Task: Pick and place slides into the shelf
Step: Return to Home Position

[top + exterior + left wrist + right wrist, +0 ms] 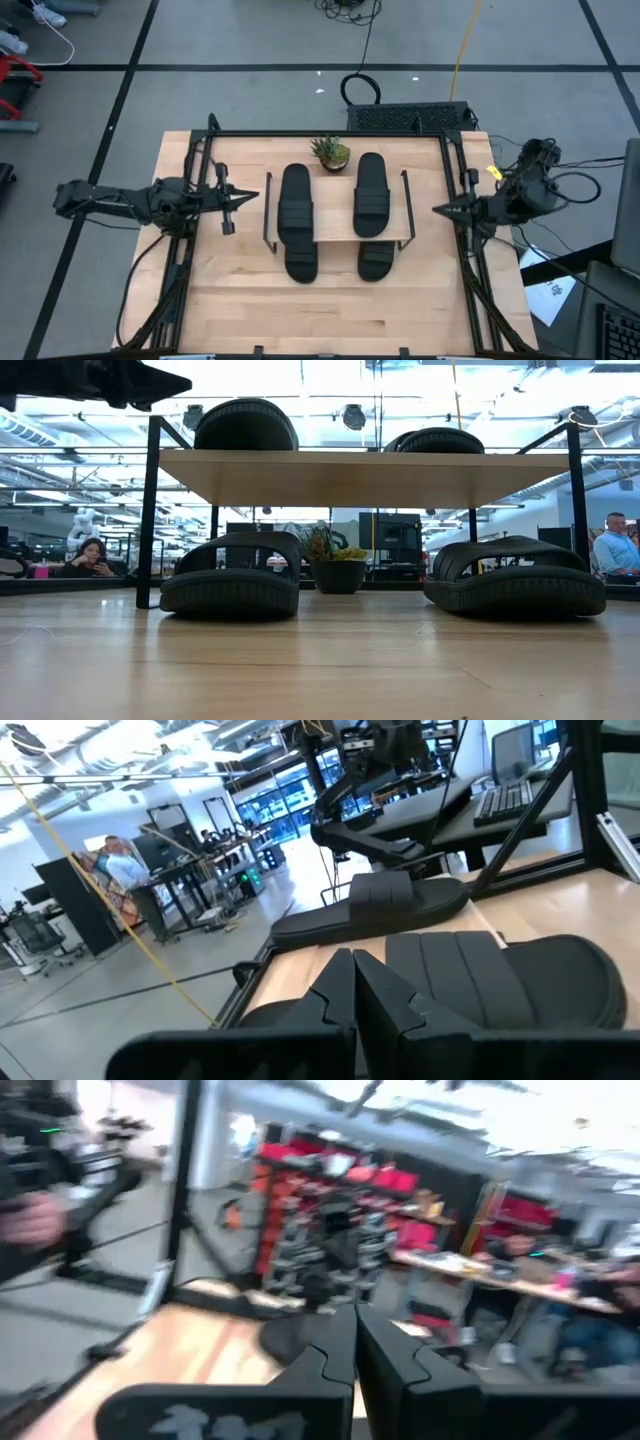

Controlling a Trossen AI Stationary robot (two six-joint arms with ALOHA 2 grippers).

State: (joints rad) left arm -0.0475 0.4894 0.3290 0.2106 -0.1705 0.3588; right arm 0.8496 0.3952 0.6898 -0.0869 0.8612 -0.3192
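Tabletop [230, 300]: 4 slides [296, 205] on and under shelf [335, 218], between left pincer [240, 197] and right pincer [438, 210], both closed.

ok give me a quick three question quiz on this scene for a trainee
1. True or false: all four black ribbed slide sandals lie on top of the low wooden-plank shelf.
2. What stands at the shelf's far edge? A) small potted green plant B) white mug C) cardboard box
3. Fill in: the left gripper and right gripper are both ____.
Key: 1 false, two lie underneath; 2 A; 3 shut.
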